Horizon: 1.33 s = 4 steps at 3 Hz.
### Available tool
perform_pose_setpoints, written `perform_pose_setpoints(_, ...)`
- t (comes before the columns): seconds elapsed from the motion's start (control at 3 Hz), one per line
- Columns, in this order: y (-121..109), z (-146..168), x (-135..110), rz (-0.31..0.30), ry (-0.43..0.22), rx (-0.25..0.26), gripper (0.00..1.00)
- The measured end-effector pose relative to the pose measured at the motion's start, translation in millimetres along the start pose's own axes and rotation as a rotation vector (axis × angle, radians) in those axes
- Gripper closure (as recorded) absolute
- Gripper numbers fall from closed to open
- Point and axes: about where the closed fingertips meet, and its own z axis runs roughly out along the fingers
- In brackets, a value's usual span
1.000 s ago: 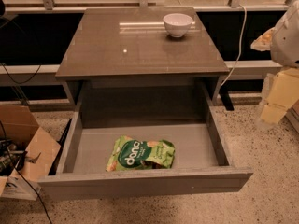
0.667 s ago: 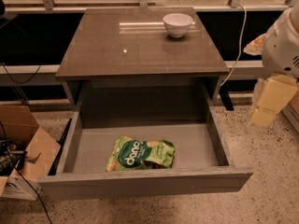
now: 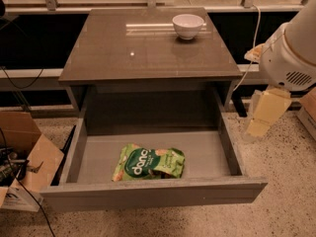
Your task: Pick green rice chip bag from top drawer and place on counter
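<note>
Since the gripper (image 3: 260, 116) swung inward, green rice chip bag (image 3: 148, 163) lies down-left of it in top drawer (image 3: 197, 194); approach starting, claw fully open.

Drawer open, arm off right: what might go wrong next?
1. The gripper hangs right of the top drawer; moving in, it may clip the side wall.
2. The green rice chip bag lies flat near the front panel, so a grasp may catch the panel or slip.
3. The white bowl stands on the counter; placing there may bump it.
</note>
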Motion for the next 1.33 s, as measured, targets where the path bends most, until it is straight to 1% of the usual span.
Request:
perform_pose_setpoints(0.33,8,8,-5,0.020,-0.026,-0.030,0.00)
perform_pose_setpoints(0.67,19,32,-25,0.025,-0.099,-0.080,0.00)
perform_pose_setpoints(1.0,27,69,-52,0.023,-0.199,-0.147,0.00)
perform_pose_setpoints(1.33,28,73,-56,0.025,-0.214,-0.156,0.00)
